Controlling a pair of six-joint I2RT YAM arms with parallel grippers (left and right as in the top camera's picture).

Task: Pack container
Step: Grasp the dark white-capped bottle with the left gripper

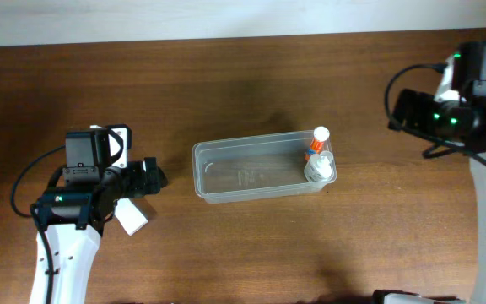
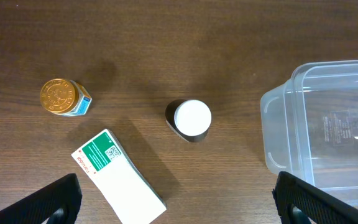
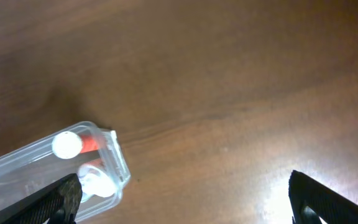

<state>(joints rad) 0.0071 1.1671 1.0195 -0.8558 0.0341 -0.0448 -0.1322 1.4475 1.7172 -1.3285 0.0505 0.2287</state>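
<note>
Brown wooden table (image 1: 243, 101) under clear container (image 1: 243, 177), pale strip (image 1: 226, 17), perhaps wall, behind.

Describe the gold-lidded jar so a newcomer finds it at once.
In the left wrist view, start at the clear container on the right. Three loose items sit on the table left of it; the gold-lidded jar is farthest away, beyond the white-capped bottle and the green-and-white box. It alone has a round gold top.
</note>
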